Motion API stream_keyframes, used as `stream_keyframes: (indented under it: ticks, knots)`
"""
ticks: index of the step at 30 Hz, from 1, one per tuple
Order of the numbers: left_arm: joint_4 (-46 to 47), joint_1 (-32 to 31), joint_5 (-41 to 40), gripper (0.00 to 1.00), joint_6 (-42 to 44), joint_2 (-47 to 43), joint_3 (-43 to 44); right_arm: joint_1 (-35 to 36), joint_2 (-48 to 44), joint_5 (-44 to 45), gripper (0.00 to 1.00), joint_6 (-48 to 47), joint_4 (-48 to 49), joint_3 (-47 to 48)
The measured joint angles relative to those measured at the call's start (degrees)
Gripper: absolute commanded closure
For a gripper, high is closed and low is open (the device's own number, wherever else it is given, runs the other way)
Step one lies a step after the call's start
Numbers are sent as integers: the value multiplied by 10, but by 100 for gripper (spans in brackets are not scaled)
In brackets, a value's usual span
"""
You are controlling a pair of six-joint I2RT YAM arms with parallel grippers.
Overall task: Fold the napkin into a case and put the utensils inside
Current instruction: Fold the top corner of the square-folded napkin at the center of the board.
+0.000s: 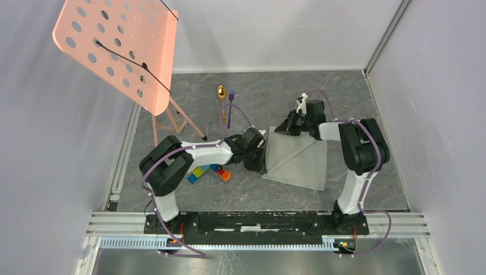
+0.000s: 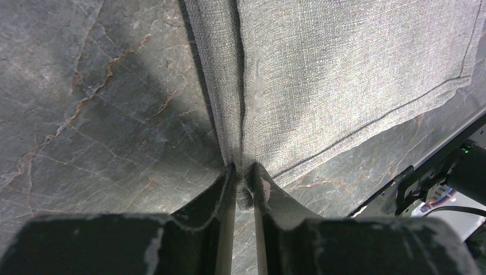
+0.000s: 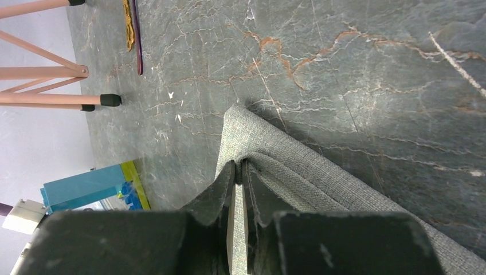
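Two black robot arms bend over a soft grey-green cloth napkin (image 1: 301, 163) that lies right of centre on the grey marbled bench (image 1: 229, 197), seen from above. The left gripper (image 1: 259, 162) is down at the napkin's left edge and the right gripper (image 1: 285, 127) is at its far left corner. A diagonal crease crosses the cloth. Well apart, on the far side of the bench, a shiny gold metal spoon (image 1: 221, 97) and a slim purple fork (image 1: 230, 109) lie side by side, outside the napkin. Colourful toy blocks (image 1: 209, 172) sit just beside the left arm. A pink perforated stand (image 1: 117, 48) rises at the far left.

From the left wrist, the left gripper (image 2: 243, 172) has its fingers (image 2: 266, 189) drawn narrow. They pinch a raised ridge of the napkin (image 2: 344, 69), and a nub of cloth shows between them. The rest of the cloth lies flat on the bench (image 2: 86, 114), its stitched hem visible.

From the right wrist, the right gripper (image 3: 238, 166) holds its fingers (image 3: 226, 183) nearly together on a puckered fold at the edge of the napkin (image 3: 304, 172). Beyond it on the bench (image 3: 372, 74) lie the spoon (image 3: 127, 26) and fork (image 3: 136, 40), near the pink legs of the stand (image 3: 40, 98). A teal toy block (image 3: 86, 186) is also in view.
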Motion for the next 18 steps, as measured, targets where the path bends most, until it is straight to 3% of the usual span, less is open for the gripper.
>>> stream_keyframes:
  ticks: [16, 18]
  knots:
    - [7, 0, -1, 83, 0, 0, -5, 0, 12, 2, 87, 1, 0, 17]
    - [8, 0, -1, 84, 0, 0, -5, 1, 16, 3, 83, 0, 0, 19]
